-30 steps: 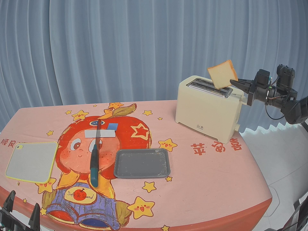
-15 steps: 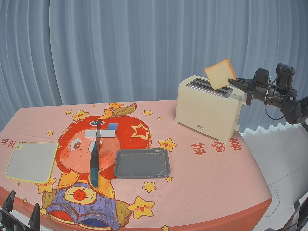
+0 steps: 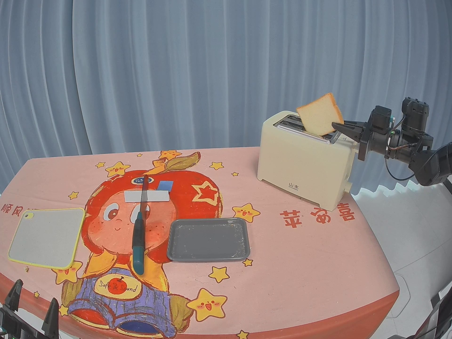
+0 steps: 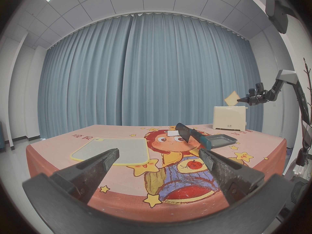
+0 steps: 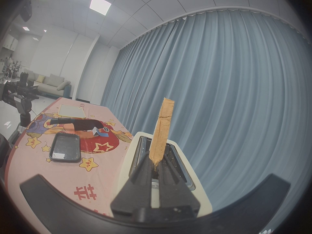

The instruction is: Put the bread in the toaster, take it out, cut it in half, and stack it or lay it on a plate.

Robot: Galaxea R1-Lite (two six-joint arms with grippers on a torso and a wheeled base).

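A slice of bread (image 3: 319, 114) hangs tilted over the slots of the cream toaster (image 3: 303, 158) at the table's far right, its lower corner dipping toward a slot. My right gripper (image 3: 338, 126) is shut on the bread's corner, coming in from the right. From the right wrist the bread (image 5: 162, 129) shows edge-on, pinched between the fingertips (image 5: 155, 163) above the toaster (image 5: 139, 166). My left gripper (image 4: 159, 161) stands open with nothing in it, low at the table's near left corner, also seen in the head view (image 3: 33, 304). A grey plate (image 3: 208, 239) lies mid-table beside a blue-handled knife (image 3: 139, 228).
A white cutting board (image 3: 46, 237) with a yellow rim lies at the left. A white strip and a small blue card (image 3: 147, 195) rest under the knife blade. The table edge drops off just right of the toaster; a curtain hangs behind.
My right gripper has carried the bread a little left and down, so the slice now sits lower and closer to the toaster slots. The left arm stayed still.
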